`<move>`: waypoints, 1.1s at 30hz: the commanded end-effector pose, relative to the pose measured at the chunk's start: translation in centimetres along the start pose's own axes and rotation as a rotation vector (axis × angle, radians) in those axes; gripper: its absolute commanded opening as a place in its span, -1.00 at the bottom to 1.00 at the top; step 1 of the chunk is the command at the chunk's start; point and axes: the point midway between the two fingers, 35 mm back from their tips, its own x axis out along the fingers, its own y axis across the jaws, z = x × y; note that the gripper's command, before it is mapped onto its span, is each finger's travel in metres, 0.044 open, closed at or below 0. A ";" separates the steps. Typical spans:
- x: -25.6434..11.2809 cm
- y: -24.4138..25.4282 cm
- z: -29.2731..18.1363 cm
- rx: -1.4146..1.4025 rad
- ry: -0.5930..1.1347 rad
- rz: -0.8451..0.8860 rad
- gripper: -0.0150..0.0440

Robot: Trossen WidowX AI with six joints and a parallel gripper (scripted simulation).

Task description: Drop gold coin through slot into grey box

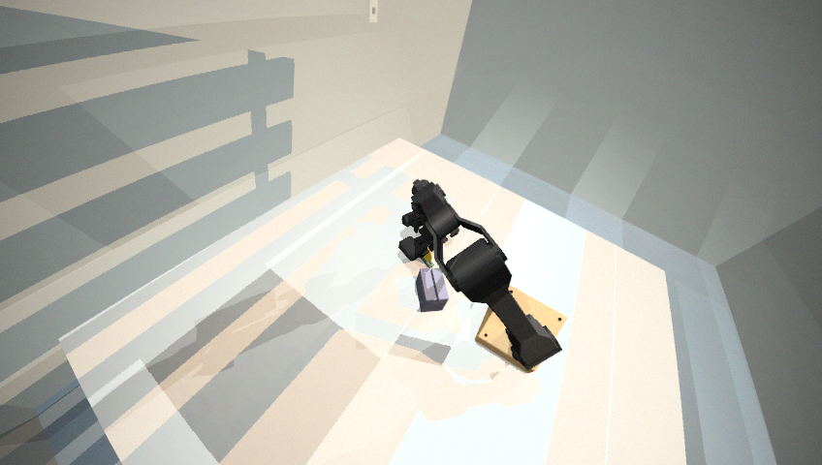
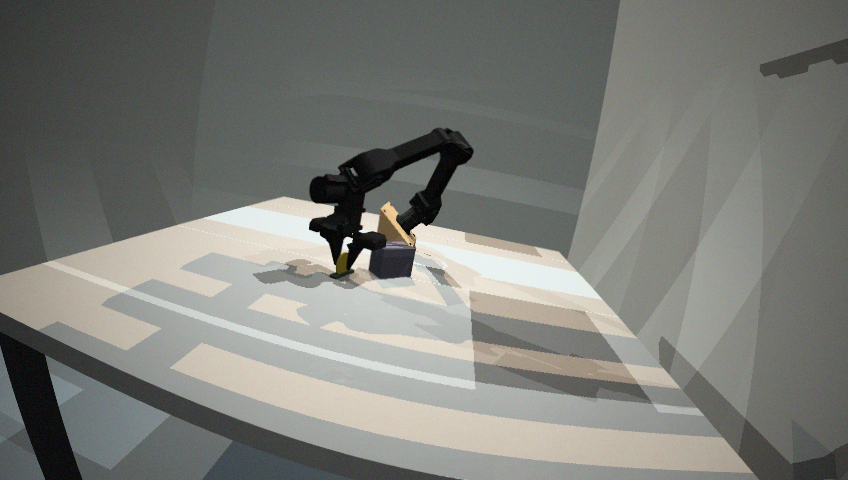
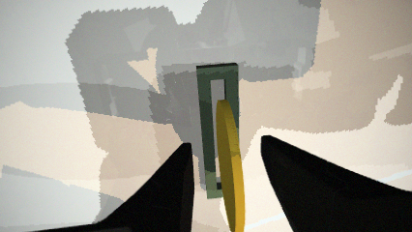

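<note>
The gold coin [image 1: 427, 257] [image 2: 342, 262] [image 3: 231, 159] stands on its edge in the dark-green holder [image 2: 340, 275] [image 3: 205, 121]. In the wrist view it shows nearly edge-on, running along the holder. My gripper [image 2: 342, 265] [image 3: 225, 147] points down over the holder and is open, with one finger on each side of the coin. Gaps show between the coin and both fingers in the wrist view. The closed grey box [image 1: 425, 298] [image 2: 391, 262] stands right beside the holder. Its narrow slot [image 1: 434, 283] runs along the lid. The arm partly hides the coin in the top view.
The tan base plate [image 1: 544, 312] [image 2: 389, 221] of the arm lies beyond the box in the exterior view. The arm arches from it over to the holder. One of the gripper's side parts is close above the box in the exterior view. The table's edge [image 2: 226, 404] is far from the holder.
</note>
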 end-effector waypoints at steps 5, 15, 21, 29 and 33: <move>0.9 0.1 -0.2 0.005 0.005 0.007 -0.04; 0.9 0.1 -0.2 0.005 0.005 0.007 -0.49; 0.8 0.1 -0.2 0.005 0.005 0.007 -0.49; -1.1 0.0 0.0 0.005 0.004 0.004 -0.49; -2.1 0.0 0.1 0.006 0.004 0.004 -0.49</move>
